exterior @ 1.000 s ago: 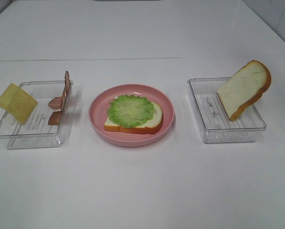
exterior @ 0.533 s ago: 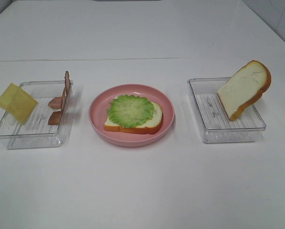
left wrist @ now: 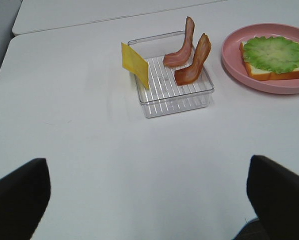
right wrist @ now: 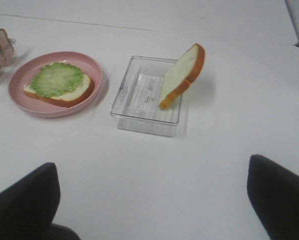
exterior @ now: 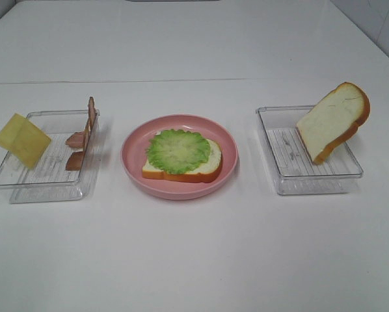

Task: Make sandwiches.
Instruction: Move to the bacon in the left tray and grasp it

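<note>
On the pink plate (exterior: 133, 166) at the table's middle lies the sandwich (exterior: 211, 170): one white bread slice with a green lettuce leaf (exterior: 178, 150) on top. A second bread slice (exterior: 332, 120) leans upright on the far right corner of the right clear tray (exterior: 311, 185). In the left clear tray (exterior: 45, 188), a yellow cheese square (exterior: 22, 139) leans on the left wall and two bacon strips (exterior: 90, 117) stand against the right wall. My left gripper (left wrist: 147, 172) and right gripper (right wrist: 152, 167) are open, empty, well back from the trays, and unseen in the high view.
White table all around; a seam runs across it behind the trays. The plate (left wrist: 269, 85) sits just right of the bacon tray (left wrist: 174, 102). The bread tray (right wrist: 144, 122) sits just right of the plate (right wrist: 19, 102).
</note>
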Motion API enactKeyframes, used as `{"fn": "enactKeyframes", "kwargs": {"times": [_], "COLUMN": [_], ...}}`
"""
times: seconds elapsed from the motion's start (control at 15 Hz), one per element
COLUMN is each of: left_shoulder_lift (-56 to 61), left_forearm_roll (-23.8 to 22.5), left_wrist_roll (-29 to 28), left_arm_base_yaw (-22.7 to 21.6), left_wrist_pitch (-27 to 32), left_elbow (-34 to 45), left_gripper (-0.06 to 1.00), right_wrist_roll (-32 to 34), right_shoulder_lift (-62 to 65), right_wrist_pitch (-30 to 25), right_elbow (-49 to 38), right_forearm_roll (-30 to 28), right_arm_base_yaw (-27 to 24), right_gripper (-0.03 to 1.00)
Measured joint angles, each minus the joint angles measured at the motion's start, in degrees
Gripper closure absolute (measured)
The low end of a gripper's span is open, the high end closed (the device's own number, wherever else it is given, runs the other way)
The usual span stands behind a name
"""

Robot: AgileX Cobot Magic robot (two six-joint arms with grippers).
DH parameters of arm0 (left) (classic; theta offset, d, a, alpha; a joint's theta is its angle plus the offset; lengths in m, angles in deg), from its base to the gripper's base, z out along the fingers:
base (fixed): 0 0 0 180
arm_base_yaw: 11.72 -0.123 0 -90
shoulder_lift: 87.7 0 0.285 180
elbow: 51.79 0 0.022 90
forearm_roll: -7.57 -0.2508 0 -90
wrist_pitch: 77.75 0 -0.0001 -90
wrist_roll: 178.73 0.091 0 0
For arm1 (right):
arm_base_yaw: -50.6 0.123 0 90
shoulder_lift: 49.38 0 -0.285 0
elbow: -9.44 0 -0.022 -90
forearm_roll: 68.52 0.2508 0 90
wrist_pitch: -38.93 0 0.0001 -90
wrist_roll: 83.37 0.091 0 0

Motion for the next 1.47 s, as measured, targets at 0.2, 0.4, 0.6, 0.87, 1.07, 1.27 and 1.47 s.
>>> {"fn": "enactKeyframes", "kwargs": {"times": [0.2, 0.4, 0.6, 0.87, 1.07, 1.27, 1.47], "left_shoulder_lift": [0.0, 0.0, 0.0, 0.0, 0.0, 0.0, 0.0], "left_forearm_roll": [0.0, 0.0, 0.0, 0.0, 0.0, 0.0, 0.0], "left_wrist_roll": [0.0, 0.0, 0.0, 0.0, 0.0, 0.0, 0.0], "left_arm_base_yaw": [0.0, 0.0, 0.0, 0.0, 0.0, 0.0, 0.0], "left_wrist_pitch": [0.0, 0.0, 0.0, 0.0, 0.0, 0.0, 0.0], "left_elbow": [0.0, 0.0, 0.0, 0.0, 0.0, 0.0, 0.0], "left_gripper": [-0.05, -0.05, -0.05, -0.05, -0.05, -0.05, -0.05], "right_wrist_roll": [-7.7, -11.4, -11.7, -12.7, -13.1, -13.1, -13.1], "right_shoulder_lift": [6.9, 8.3, 8.3, 8.3, 8.3, 8.3, 8.3], "right_wrist_pitch": [7.8, 8.7, 5.0, 2.2, -0.1, -0.6, -0.6], "right_elbow": [-10.4, -11.2, -11.2, -11.2, -11.5, -11.7, -11.7], "right_forearm_roll": [8.0, 12.7, 15.2, 15.3, 15.0, 14.7, 14.9], "right_arm_base_yaw": [0.0, 0.0, 0.0, -3.3, -14.2, -19.3, -21.1], "right_gripper": [-0.02, -0.02, -0.02, -0.02, -0.02, -0.02, -0.02]}}
